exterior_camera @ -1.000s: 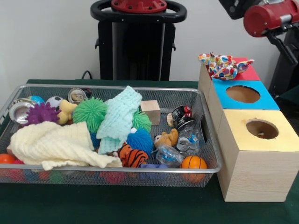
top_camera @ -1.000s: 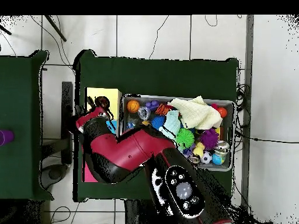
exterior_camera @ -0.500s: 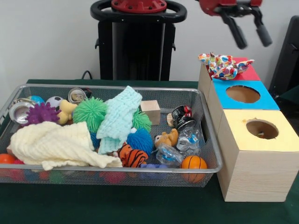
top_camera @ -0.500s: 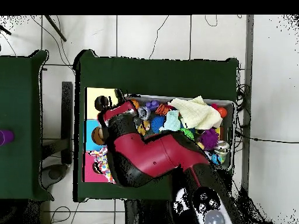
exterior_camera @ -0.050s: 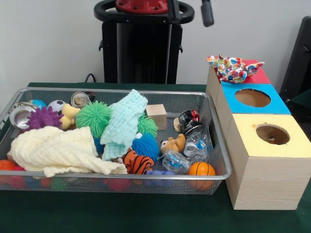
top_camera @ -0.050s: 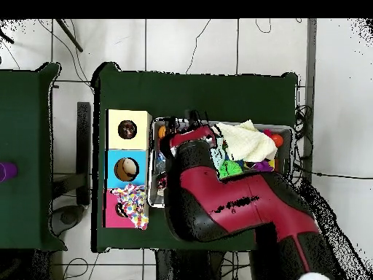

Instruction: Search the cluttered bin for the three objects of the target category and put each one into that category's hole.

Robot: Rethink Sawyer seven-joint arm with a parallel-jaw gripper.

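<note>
Front view first: the gripper (exterior_camera @ -0.050s: pixel 190 10) hangs high at the top edge, above the back of the bin (exterior_camera @ -0.050s: pixel 121 91). Its fingers (exterior_camera @ -0.050s: pixel 207 12) are spread wide with nothing between them. Overhead, the red arm (top_camera @ -0.050s: pixel 226 204) reaches across the middle of the mesh tray and hides much of it.

A patterned cloth (exterior_camera @ -0.050s: pixel 233 68) lies bunched on the red box (exterior_camera @ -0.050s: pixel 260 76), over where that box's hole should be. The holes in the blue box (exterior_camera @ -0.050s: pixel 277 104) and the yellow box (exterior_camera @ -0.050s: pixel 296 141) are open. That suggests cloths are the target category, though the pictures do not say so outright.

Two more candidates sit in the bin. The mint cloth (exterior_camera @ -0.050s: pixel 124 124) is draped high over the middle, leaning on the green spiky ball (exterior_camera @ -0.050s: pixel 92 116). The cream cloth (exterior_camera @ -0.050s: pixel 53 150) sprawls along the near rim.

The step in hand looks like a rise before the next pick, and the mint cloth is the better choice, as it is on top and nearer the gripper. The gripper should come straight down on the raised upper fold with the jaws wide and pinch a ridge of fabric, not a flat patch. It needs to keep clear of the spiky ball and the wooden block (exterior_camera @ -0.050s: pixel 156 114) just beside it. The lift should be high, because a trailing cloth can drag the tiger toy (exterior_camera @ -0.050s: pixel 138 164) or snag on the wire rim.
</note>
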